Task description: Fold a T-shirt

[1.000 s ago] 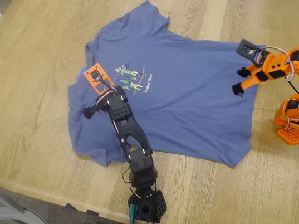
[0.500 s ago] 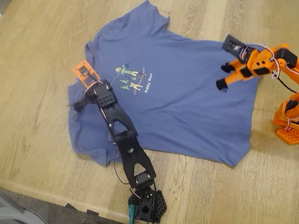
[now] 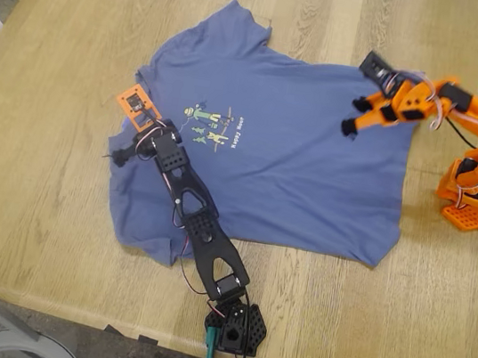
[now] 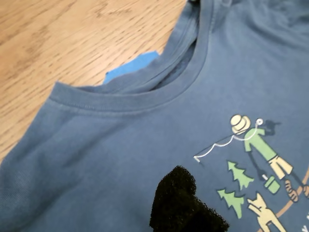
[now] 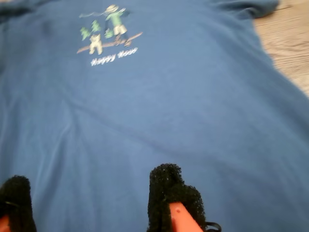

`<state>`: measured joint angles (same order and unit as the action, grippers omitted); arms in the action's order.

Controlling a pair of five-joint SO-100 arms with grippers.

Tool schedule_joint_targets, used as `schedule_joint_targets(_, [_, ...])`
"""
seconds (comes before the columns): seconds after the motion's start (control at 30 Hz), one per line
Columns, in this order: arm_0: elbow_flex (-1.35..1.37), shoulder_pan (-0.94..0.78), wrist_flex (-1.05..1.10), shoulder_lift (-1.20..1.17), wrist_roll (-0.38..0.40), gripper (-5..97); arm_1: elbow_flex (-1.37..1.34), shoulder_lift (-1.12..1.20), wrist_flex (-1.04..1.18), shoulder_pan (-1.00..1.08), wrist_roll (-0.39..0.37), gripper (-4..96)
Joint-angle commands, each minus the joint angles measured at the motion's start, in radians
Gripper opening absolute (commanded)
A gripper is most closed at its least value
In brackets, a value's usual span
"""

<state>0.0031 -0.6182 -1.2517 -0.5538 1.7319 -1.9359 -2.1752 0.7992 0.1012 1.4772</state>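
The slate-blue T-shirt [image 3: 296, 160] lies flat and face up on the wooden table, with its chest print [image 3: 213, 127] showing. My first gripper [image 3: 138, 112], on the black arm, hovers at the shirt's collar [image 4: 145, 99]. Only one black pad [image 4: 181, 200] shows in the first wrist view, so I cannot tell how its jaws stand. My second gripper [image 3: 360, 98], on the orange arm, is open and empty just above the shirt near its hem. Its two pads [image 5: 166, 191] stand apart over plain cloth [image 5: 159, 111].
A small blue scrap [image 4: 130, 67] lies on the table under the collar. The black arm's base [image 3: 235, 327] sits at the table's near edge. The orange arm's base [image 3: 475, 196] stands at the exterior view's right. Bare wood [image 3: 44, 159] surrounds the shirt.
My first gripper has swung toward the exterior view's left, from beside the print to the collar. My second gripper has moved left, from the shirt's edge to over the cloth.
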Motion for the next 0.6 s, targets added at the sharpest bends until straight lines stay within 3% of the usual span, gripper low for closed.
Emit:
schedule_joint_targets(0.0, [-0.132,0.037,-0.018,-0.066,-0.015,65,-0.072,-0.083,-0.044,-0.035,-0.005,34.2])
schedule_joint_targets(0.27, [-0.279,0.052,-0.049,0.038,-0.017,66,-0.112,-0.118,-0.032,-0.147,-0.003,33.9])
schedule_joint_targets(0.57, [-0.278,-0.058,0.094,0.152,-0.025,64,-0.138,-0.104,-0.089,-0.186,-0.008,33.6])
